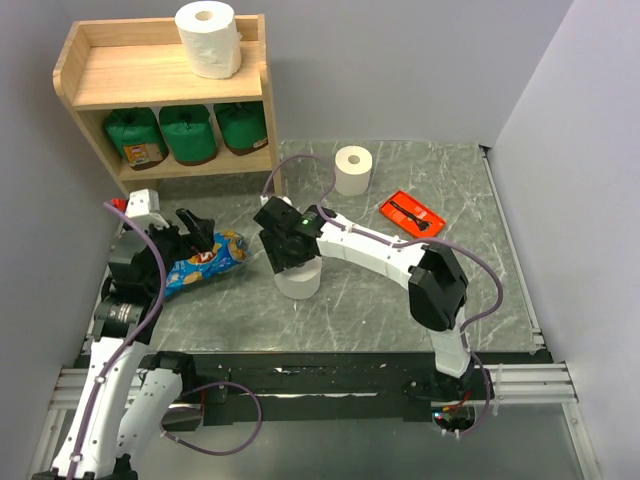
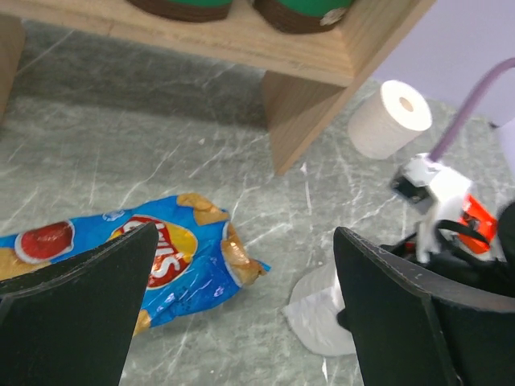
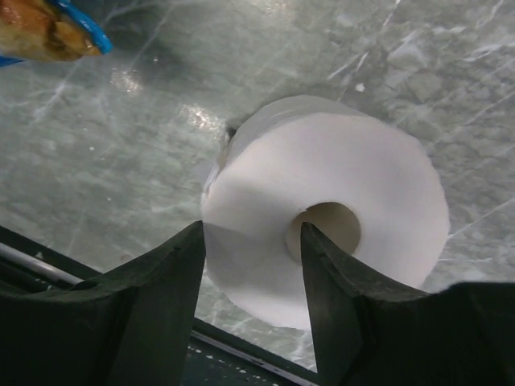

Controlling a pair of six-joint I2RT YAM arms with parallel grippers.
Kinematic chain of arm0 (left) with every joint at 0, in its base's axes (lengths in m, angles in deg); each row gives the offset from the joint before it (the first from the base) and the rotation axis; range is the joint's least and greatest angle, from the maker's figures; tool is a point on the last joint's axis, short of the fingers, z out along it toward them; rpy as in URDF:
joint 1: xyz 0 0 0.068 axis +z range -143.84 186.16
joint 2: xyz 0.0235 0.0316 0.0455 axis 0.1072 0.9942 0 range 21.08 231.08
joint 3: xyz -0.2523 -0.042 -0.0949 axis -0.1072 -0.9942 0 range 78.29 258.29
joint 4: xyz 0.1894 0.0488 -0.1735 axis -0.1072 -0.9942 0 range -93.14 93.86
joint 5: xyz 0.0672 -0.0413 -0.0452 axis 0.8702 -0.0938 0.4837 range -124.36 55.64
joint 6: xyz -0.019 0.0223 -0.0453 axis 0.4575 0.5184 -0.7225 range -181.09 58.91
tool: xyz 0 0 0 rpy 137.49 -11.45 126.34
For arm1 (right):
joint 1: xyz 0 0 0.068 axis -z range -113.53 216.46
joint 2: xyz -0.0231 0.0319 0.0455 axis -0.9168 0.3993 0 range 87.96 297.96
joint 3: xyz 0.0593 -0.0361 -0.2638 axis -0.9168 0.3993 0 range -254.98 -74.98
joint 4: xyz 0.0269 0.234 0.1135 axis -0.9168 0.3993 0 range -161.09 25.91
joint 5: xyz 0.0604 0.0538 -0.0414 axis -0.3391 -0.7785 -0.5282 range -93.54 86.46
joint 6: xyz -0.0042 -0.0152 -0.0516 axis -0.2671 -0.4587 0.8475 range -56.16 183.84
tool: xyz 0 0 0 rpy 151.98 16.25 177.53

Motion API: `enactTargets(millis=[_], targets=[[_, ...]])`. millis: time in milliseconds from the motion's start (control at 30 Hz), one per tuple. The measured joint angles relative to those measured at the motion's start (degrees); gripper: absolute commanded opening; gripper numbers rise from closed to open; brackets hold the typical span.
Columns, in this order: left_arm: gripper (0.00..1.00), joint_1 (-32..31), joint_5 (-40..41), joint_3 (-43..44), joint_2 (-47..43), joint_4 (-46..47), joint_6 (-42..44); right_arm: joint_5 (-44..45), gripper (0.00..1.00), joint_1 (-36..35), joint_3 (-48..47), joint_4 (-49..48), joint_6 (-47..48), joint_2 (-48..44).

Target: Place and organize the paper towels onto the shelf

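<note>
Paper towel roll (image 3: 362, 177), a soft white hollow-cored cylinder, stands straddled by right fingers (image 3: 161, 314), grip unclear; left fingers (image 2: 80, 297) spread.

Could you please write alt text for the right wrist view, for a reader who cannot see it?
A white paper towel roll stands upright on the grey marbled table, with the two dark fingers straddling its wall, one outside and one at the hollow core. The corner of a blue snack bag shows top left.

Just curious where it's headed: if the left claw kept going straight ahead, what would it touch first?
Most likely the wooden shelf, ahead of the open left gripper, or the green packs on it; depth is unclear.
</note>
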Motion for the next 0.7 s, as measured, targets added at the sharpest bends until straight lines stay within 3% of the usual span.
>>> enactTargets(millis=[133,300,400,567,700], targets=[[0.97,-0.1,1.6,0.0,3.4,-0.6,0.0,1.3,0.76,0.3,-0.6,0.6,0.2,0.1],[0.99,-2.1,3.1,0.2,8.0,-2.4,0.4,3.0,0.81,0.5,1.9,-0.8,0.7,-4.1],[0.97,-5.4,4.3,2.6,11.5,-5.9,0.4,4.2,0.83,0.5,8.2,-1.4,0.7,-11.4],[0.99,-15.2,6.2,8.7,18.6,-9.8,-1.1,6.9,1.0,0.5,22.3,-3.8,-0.4,-28.2],[0.99,-22.5,5.6,11.6,24.5,-10.8,-2.6,8.7,1.0,0.6,34.4,-5.3,-2.6,-40.5]])
